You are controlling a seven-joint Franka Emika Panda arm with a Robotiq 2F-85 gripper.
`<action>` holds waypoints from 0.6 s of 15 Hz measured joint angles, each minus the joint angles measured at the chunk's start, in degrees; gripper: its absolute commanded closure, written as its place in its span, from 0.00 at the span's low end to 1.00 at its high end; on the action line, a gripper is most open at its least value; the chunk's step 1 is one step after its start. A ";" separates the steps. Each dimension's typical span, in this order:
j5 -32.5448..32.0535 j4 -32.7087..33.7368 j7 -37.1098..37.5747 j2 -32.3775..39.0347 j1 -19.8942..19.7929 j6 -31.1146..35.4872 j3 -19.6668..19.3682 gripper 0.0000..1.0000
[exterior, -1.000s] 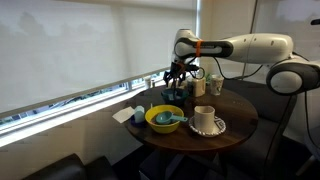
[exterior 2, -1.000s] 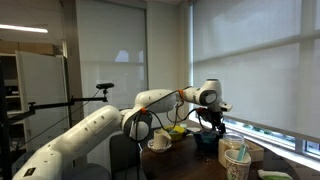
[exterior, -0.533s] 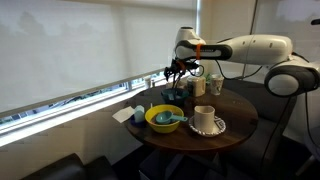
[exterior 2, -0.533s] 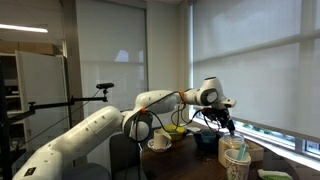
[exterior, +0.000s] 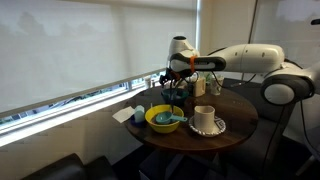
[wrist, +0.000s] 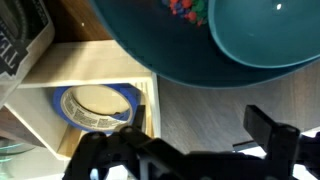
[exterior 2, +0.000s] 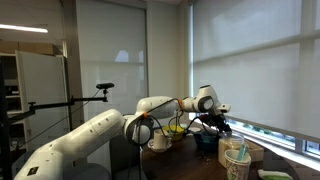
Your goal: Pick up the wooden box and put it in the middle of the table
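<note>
Hovering low over the far side of the worktop [exterior: 238, 112], the hand [wrist: 180, 145] is spread wide and grips nothing; its two dark fingers come in from 6 o'clock in the wrist view. One sits over the near wall of the wooden box [wrist: 60, 85] and the other over bare wood at about 4 o'clock. Whether the box-side finger is already resting on the rim I cannot tell.

The wooden box lies at 9 o'clock in the wrist view, open side up, with a roll of blue tape [wrist: 96, 121] lying flat inside. A teal bowl [wrist: 200, 40] fills 12 to 2 o'clock and sits just beside the box's far corner, perhaps overlapping it. In both exterior views the box can be picked out beside the teal bowl.

The main risk, as I judge it, is crowding. If the fingers drop a little off line, the outer one could knock the teal bowl, or the inner one could land on the tape roll instead of straddling a wall. A pinch on one thin wall alone may let the box swing and tilt on lifting (and spill the tape). A nudge sideways could also slide the box towards the worktop's edge.
</note>
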 measured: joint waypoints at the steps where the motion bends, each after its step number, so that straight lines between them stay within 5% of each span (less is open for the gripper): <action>1: -0.02 0.02 0.00 0.36 0.06 0.40 -0.16 0.00; 4: -0.02 0.03 -0.05 0.82 -0.05 0.73 -0.71 0.01; 5: -0.02 0.04 -0.27 0.89 -0.11 0.73 -0.75 0.26; 7: 0.01 0.04 -0.88 1.14 -0.15 0.72 -0.74 0.29; 9: 0.17 0.04 -1.71 1.43 -0.18 0.67 -0.39 0.42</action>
